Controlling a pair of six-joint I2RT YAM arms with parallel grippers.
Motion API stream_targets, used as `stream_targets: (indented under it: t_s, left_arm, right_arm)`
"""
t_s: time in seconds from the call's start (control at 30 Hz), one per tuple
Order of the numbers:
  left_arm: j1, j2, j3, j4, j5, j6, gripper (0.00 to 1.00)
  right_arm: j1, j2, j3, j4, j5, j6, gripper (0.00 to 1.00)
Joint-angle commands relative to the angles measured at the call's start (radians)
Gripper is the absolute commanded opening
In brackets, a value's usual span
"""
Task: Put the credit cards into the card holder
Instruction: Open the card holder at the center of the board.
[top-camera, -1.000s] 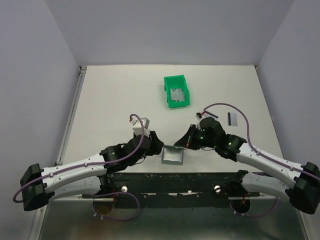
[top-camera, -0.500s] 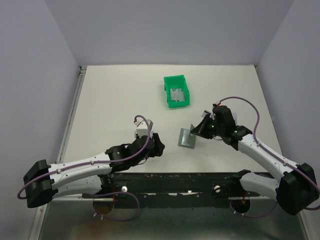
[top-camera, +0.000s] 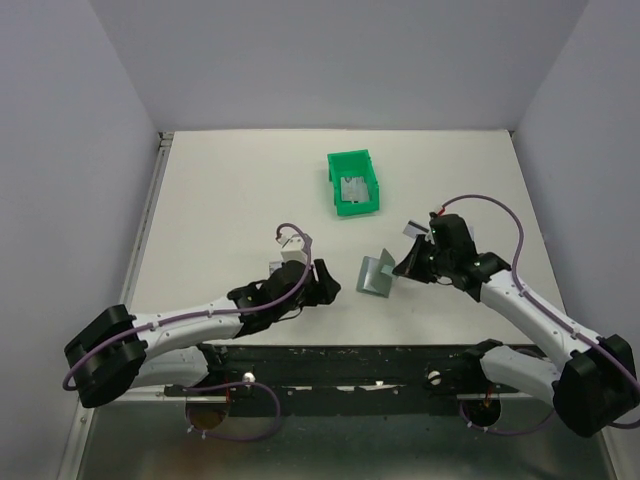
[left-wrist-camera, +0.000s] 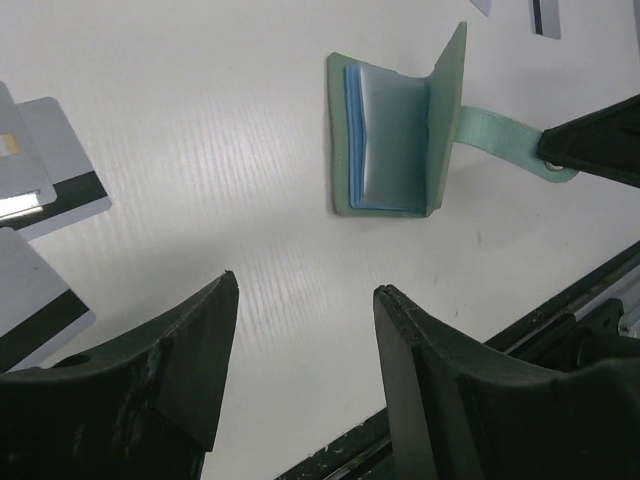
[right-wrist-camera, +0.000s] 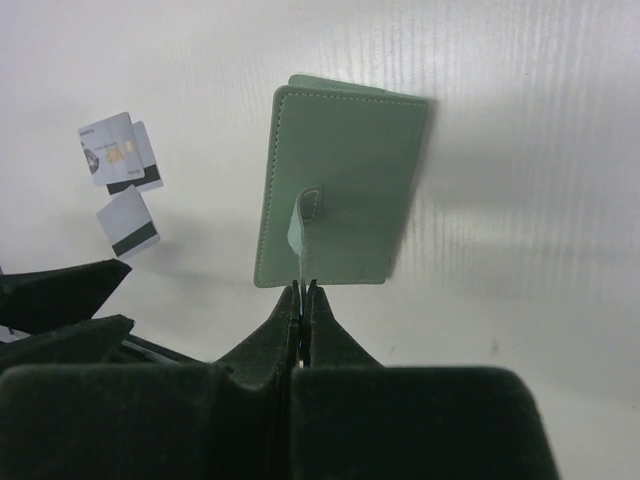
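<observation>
While right end effector pinches wallet, arm outstretched.

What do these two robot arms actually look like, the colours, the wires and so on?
Both the left arm and the right arm have slim white segments joined by chunky black joints. A thin purple cable runs along each, looping free near the wrist. The jaws are matte black, thick and wedge-shaped, tapering to blunt tips. No markings are readable.

Left tool jaws apart; right tool pinched tight (no gap); both angled inward.
</observation>
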Motion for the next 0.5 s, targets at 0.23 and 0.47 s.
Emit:
stream_targets:
  t_s: [0.23,0.47]
  left_arm:
    - [0.060,0.180,0.015,0.335,0.195,-0.004,0.70]
    - [0.117,0.244,-0.065,0.612,0.281,-0.082,0.71]
  right_arm:
    - [-0.006,-0.112,0.115,-0.201,0.068,-0.097,0.00]
    - [-0.006,-0.144,0.313,-0.299,-0.008,-0.152,0.00]
